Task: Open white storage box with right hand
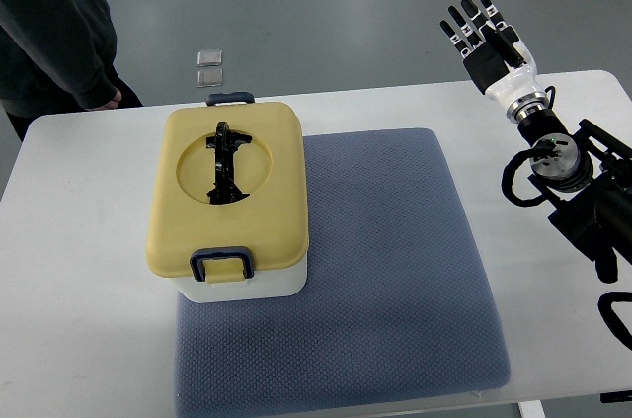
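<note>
A: How many things?
B: One box (pixel 230 203), lid (pixel 227 186) shut, two clasps; one mat (pixel 365 270); one right hand (pixel 489 33).
A: Where's the box?
B: On the mat's left edge, long axis running near to far, handle (pixel 223 163) along it.
A: The hand?
B: Well right of the box, fingers spread, holding nothing.

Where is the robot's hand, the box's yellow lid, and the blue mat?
right hand (pixel 489 33), top view, on the palm.
yellow lid (pixel 272 181), top view, on its flat top.
blue mat (pixel 395 260), top view, on its middle.
</note>
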You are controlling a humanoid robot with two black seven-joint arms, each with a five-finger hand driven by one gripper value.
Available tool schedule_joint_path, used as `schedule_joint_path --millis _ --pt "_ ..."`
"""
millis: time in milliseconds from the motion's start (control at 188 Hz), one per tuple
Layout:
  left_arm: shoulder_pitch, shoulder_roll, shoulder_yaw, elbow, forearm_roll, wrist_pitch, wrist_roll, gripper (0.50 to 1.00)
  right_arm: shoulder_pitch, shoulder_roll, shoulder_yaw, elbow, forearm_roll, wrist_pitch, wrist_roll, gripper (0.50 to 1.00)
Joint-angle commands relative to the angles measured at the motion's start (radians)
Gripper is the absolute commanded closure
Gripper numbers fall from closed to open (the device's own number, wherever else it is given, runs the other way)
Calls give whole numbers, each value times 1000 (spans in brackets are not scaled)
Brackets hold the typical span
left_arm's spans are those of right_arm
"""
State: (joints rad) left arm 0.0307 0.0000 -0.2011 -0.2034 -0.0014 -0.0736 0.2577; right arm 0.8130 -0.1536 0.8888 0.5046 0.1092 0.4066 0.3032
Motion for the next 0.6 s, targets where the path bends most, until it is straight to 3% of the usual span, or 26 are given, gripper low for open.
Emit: schedule_joint_path --millis 0,595 --pt "0 0 0 -1 0 0 0 500 0 -1 -4 0 0 3 -1 570" --pt "2 0 3 1 0 11 0 500 40 15 -14 55 -118 0 -3 572"
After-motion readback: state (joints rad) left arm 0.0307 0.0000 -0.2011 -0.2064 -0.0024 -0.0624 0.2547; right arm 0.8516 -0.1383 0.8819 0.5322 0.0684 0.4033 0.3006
